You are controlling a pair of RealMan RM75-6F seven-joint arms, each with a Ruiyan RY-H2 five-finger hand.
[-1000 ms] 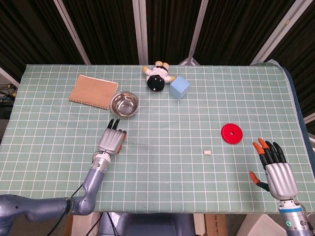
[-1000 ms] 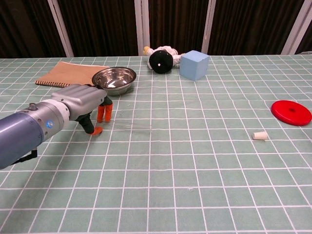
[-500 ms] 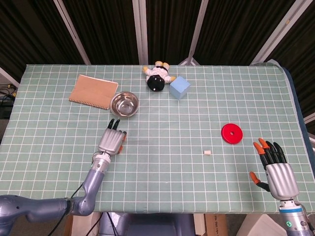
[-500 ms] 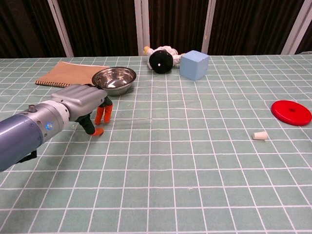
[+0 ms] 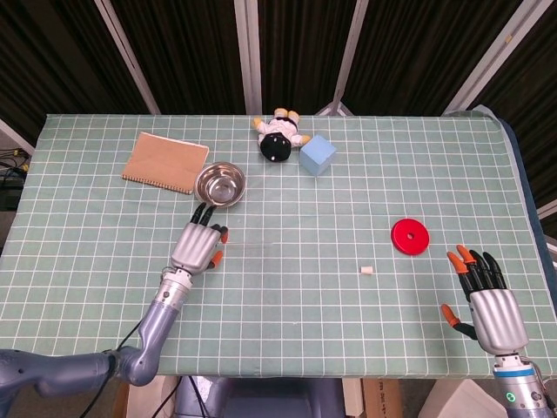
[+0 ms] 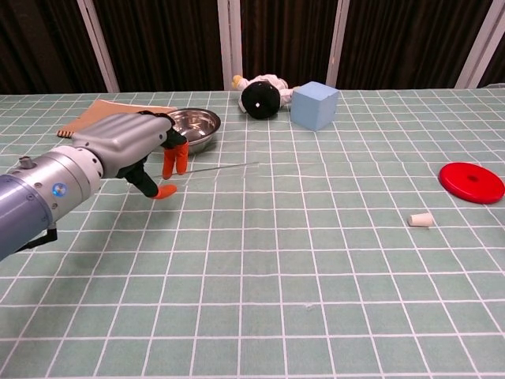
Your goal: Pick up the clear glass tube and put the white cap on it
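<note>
At the left centre of the head view, above the green gridded counter (image 5: 348, 174), my left hand (image 5: 198, 246) pinches one end of the clear glass tube (image 6: 225, 166) between its orange-tipped fingers (image 6: 175, 160). In the chest view the tube shows as a thin, faint line running out from those fingers toward the right of the frame, its long axis close to level and its free end pointing toward the middle of the counter. It appears to be clear of the surface, though it is too fine for me to be sure. The small white cap (image 6: 421, 219) lies on its side at the right of the chest view, just below and left of the flat red disc (image 6: 472, 181) and well apart from the tube. My right hand (image 5: 484, 302), at the lower right of the head view, hovers with fingers spread and nothing in them, and it is plainly the nearer hand to the cap. I judge the next move turns on that: the right hand takes the cap, then meets the tube's free end along its axis.
</note>
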